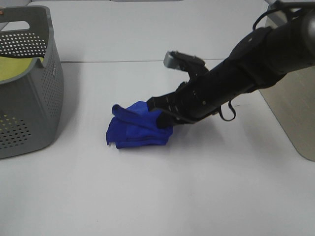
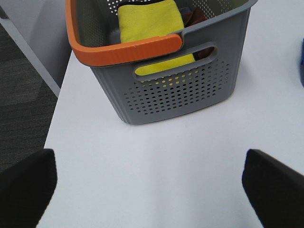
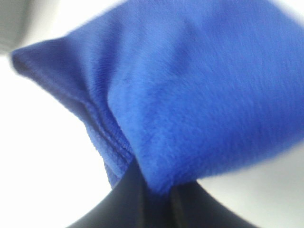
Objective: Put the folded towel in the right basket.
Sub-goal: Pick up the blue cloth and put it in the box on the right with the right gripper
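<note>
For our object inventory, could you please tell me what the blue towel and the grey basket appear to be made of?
The blue towel looks like soft microfibre or fleece: short fuzzy nap, ridged hem edge. The grey basket looks like moulded matte plastic: perforated walls, cut-out handle; its orange rim is probably plastic too.

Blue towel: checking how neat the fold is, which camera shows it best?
Exterior high: the whole blue towel shows, rumpled, right gripper at its edge. Right wrist gives a blurred close-up; left wrist only a sliver.
</note>
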Controlling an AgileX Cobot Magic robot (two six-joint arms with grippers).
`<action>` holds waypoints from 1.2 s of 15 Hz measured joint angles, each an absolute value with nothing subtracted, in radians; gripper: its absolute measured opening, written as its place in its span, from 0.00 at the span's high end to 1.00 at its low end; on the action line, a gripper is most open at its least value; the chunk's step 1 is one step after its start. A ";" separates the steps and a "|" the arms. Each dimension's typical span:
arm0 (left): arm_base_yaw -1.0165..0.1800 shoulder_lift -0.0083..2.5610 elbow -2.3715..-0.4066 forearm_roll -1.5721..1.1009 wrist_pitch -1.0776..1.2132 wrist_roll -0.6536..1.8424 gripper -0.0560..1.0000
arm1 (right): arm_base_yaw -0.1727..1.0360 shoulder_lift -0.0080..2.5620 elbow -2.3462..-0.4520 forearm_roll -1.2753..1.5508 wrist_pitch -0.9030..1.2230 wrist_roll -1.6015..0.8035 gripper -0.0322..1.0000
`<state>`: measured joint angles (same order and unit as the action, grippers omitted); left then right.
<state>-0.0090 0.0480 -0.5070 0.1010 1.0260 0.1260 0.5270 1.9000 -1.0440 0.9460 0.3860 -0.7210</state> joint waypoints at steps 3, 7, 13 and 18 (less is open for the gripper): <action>-0.009 0.048 -0.507 0.101 1.026 0.126 0.01 | 0.524 1.692 -1.044 0.903 0.382 -0.721 0.90; -0.009 0.048 -0.507 0.101 1.026 0.126 0.01 | 0.394 1.443 -1.044 0.874 0.394 -0.703 0.90; -0.009 0.048 -0.507 0.101 1.026 0.126 0.01 | -0.066 1.222 -1.044 0.806 0.425 -0.692 0.90; -0.009 0.048 -0.507 0.101 1.026 0.126 0.01 | -0.365 1.280 -1.040 0.801 0.442 -0.609 0.90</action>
<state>-0.0090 0.0480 -0.5070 0.1010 1.0260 0.1260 -0.3650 1.2800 -1.0400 0.8010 0.4420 -0.6090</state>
